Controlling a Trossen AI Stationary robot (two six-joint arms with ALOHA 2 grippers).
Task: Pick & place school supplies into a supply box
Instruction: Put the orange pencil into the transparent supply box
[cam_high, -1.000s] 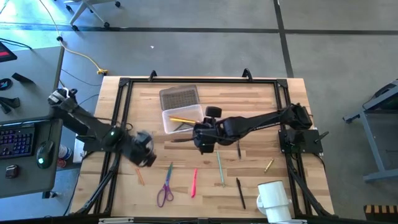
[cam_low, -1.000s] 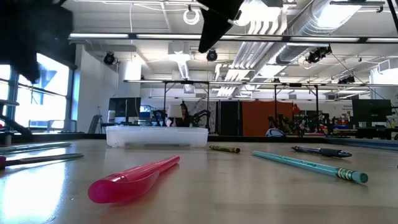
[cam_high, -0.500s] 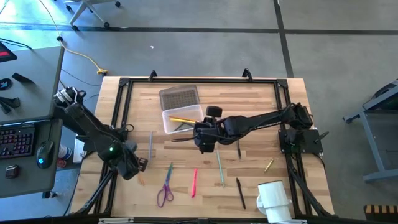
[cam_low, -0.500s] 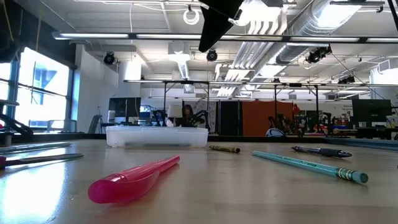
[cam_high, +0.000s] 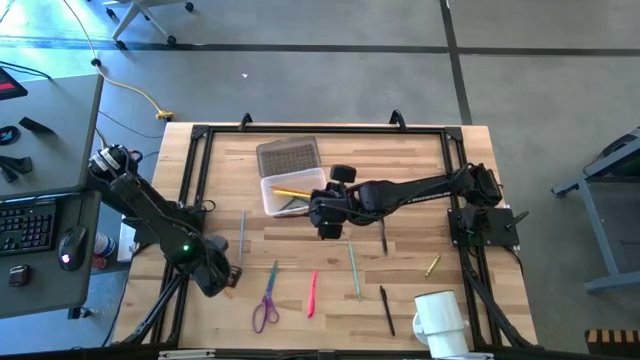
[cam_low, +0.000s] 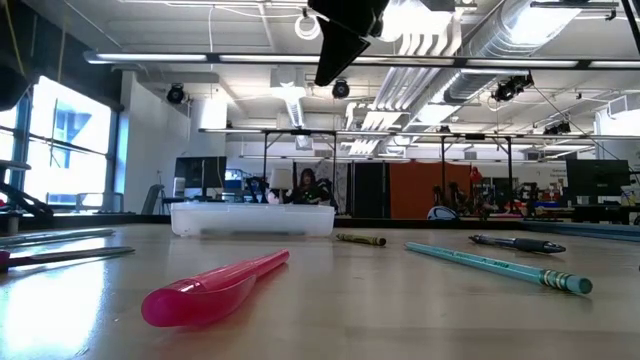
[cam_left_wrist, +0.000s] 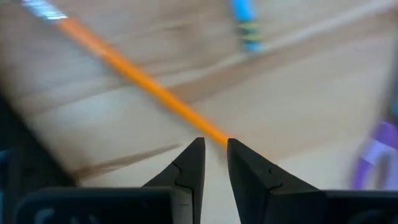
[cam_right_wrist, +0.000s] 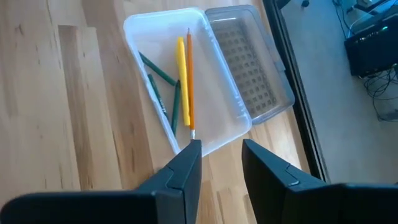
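The supply box (cam_high: 293, 190) is a clear tub on the table's far middle. In the right wrist view the box (cam_right_wrist: 214, 121) holds a yellow pen (cam_right_wrist: 181, 81), an orange pencil (cam_right_wrist: 189, 81) and green pencils (cam_right_wrist: 158, 74). My right gripper (cam_right_wrist: 219, 146) hovers open over its near rim, holding nothing; it is also in the high view (cam_high: 325, 215). My left gripper (cam_high: 218, 276) points down at the table's near left. Its fingers (cam_left_wrist: 214, 146) stand a narrow gap apart over an orange pencil (cam_left_wrist: 143, 84) lying flat on the wood. Other school supplies lie loose on the table.
Near the front lie purple scissors (cam_high: 266, 300), a pink pen (cam_high: 312, 293), a teal pencil (cam_high: 353, 268), two black pens (cam_high: 386, 310) and a grey pencil (cam_high: 242, 232). The grey lid (cam_high: 288, 157) lies behind the box. A white mug (cam_high: 440, 320) stands at the near right.
My left gripper has gone down and toward the table's near left, rolling about its wrist, and now stands over the orange pencil. Its arm has mostly left the low view.
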